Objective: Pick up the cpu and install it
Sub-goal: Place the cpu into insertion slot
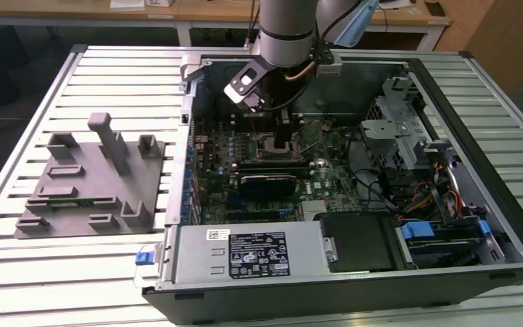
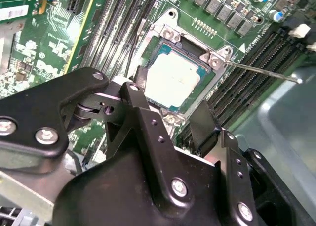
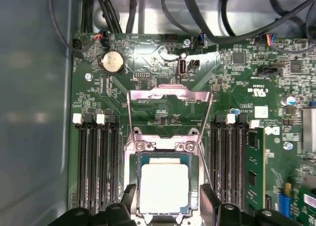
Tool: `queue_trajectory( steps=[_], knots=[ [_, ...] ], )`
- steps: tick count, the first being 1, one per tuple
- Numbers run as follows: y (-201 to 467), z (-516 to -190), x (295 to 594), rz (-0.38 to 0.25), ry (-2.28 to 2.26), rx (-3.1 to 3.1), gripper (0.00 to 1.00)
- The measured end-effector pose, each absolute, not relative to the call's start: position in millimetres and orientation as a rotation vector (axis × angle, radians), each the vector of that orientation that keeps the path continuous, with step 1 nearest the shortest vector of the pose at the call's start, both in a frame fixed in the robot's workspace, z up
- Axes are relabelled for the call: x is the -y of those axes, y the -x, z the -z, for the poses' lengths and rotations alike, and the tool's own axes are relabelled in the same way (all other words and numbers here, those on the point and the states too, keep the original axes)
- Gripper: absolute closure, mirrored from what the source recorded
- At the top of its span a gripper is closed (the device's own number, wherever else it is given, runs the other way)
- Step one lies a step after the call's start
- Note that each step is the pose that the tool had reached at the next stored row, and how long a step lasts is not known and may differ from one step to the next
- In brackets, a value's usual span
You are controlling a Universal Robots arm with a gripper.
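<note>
Green motherboard (image 3: 148,63): cpu (image 3: 164,186) seated in socket (image 3: 163,146), end effector (image 3: 168,192) spread, flanking it

Silver arm (image 1: 284,27), black screw-studded tool (image 2: 170,100)

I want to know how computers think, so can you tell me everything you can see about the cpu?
The cpu is a small flat square with a pale silver-grey metal top and a thin green rim. It lies flat in the socket on the green motherboard, with the metal frame flipped open. The gripper hangs over it, jaws open either side, seemingly not touching it.
</note>
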State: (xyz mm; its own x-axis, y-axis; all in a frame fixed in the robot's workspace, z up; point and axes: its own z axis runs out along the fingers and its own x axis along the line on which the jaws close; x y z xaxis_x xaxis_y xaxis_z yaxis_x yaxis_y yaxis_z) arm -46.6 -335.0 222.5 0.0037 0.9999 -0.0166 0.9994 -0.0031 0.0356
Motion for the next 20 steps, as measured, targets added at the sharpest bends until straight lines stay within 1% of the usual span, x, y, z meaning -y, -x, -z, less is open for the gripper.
queue_trajectory(
  steps=[9,10,11,12,14,15,17,18,20],
  knots=[
    [46.6,-226.8,335.0,-0.021,-2.198,-2.191,0.38],
    [46.6,-226.8,335.0,-0.021,-2.198,-2.191,0.40],
    [46.6,-226.8,335.0,-0.021,-2.198,-2.191,0.46],
    [46.6,-226.8,335.0,-0.021,-2.198,-2.191,0.46],
    [46.6,-226.8,335.0,-0.021,-2.198,-2.191,0.58],
    [46.6,-226.8,335.0,-0.021,-2.198,-2.191,0.58],
    [46.6,-226.8,335.0,-0.021,-2.198,-2.191,0.70],
    [46.6,-226.8,335.0,-0.021,-2.198,-2.191,0.70],
    [46.6,-226.8,335.0,-0.021,-2.198,-2.191,0.81]
  ],
)
